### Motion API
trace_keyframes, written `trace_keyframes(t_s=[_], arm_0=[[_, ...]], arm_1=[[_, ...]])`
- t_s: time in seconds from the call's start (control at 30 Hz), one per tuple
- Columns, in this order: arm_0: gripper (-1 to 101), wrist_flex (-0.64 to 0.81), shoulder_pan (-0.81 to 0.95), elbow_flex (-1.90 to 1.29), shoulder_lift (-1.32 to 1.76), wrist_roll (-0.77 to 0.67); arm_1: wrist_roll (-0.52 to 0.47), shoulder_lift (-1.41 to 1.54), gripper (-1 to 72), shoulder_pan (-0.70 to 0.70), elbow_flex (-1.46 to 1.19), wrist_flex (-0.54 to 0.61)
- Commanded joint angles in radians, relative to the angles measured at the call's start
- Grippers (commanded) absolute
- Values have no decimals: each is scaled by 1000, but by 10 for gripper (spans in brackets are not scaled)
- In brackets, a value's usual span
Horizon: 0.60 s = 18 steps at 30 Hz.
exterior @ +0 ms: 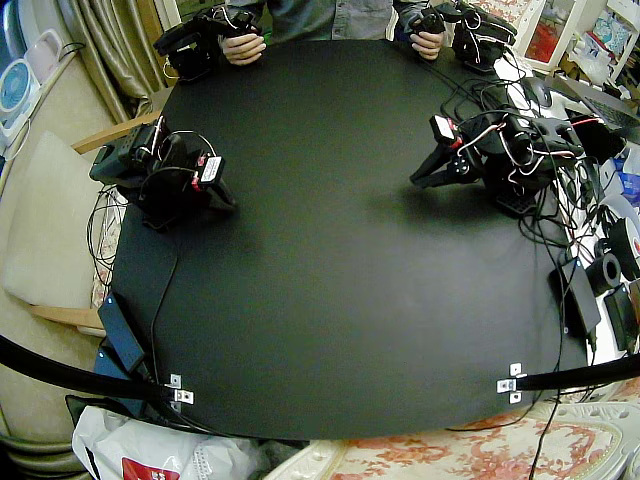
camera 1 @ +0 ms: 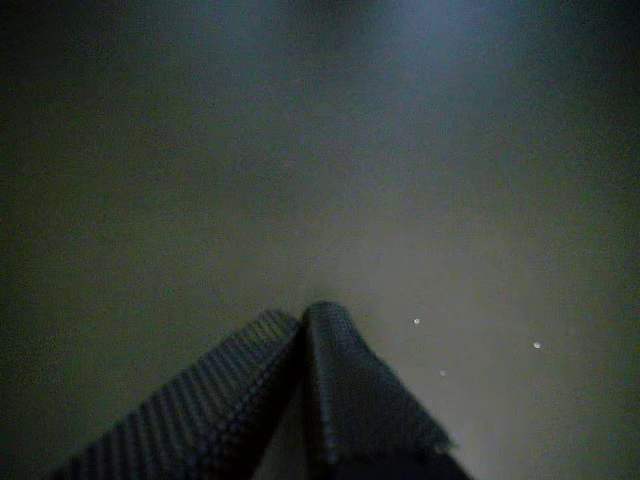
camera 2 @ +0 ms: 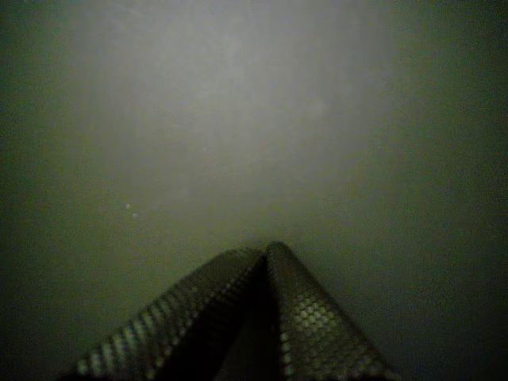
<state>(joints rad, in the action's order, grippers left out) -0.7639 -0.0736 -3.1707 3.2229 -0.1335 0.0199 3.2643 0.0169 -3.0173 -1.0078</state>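
Two black arms rest folded on a black table (exterior: pixel 330 260). My right gripper (exterior: pixel 225 200) lies low by one side edge of the table, its tips meeting and nothing held. My left gripper (exterior: pixel 418 178) points toward the table's middle from the opposite side, also shut and empty. In a wrist view the textured fingers (camera 1: pixel 305 315) close to a point just over the dark mat. The other wrist view shows the same: fingers (camera 2: pixel 270 250) pressed together above bare mat. No loose object lies near either gripper.
A person's hands (exterior: pixel 243 48) hold leader arms at the far edge. Cables and a mouse (exterior: pixel 538 92) crowd the side by the left arm. A power brick (exterior: pixel 122 330) lies by the near corner, and small metal brackets (exterior: pixel 510 383) sit along the front edge.
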Motion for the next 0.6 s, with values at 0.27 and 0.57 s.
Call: trace_keyframes(t_s=[0.27,0.57], arm_0=[[0,-5,28,-11,18,-23],[0,32,78,-11,18,44]], arm_1=[[57,8,-3,40,11,28],[103,8,-3,-41,11,103]])
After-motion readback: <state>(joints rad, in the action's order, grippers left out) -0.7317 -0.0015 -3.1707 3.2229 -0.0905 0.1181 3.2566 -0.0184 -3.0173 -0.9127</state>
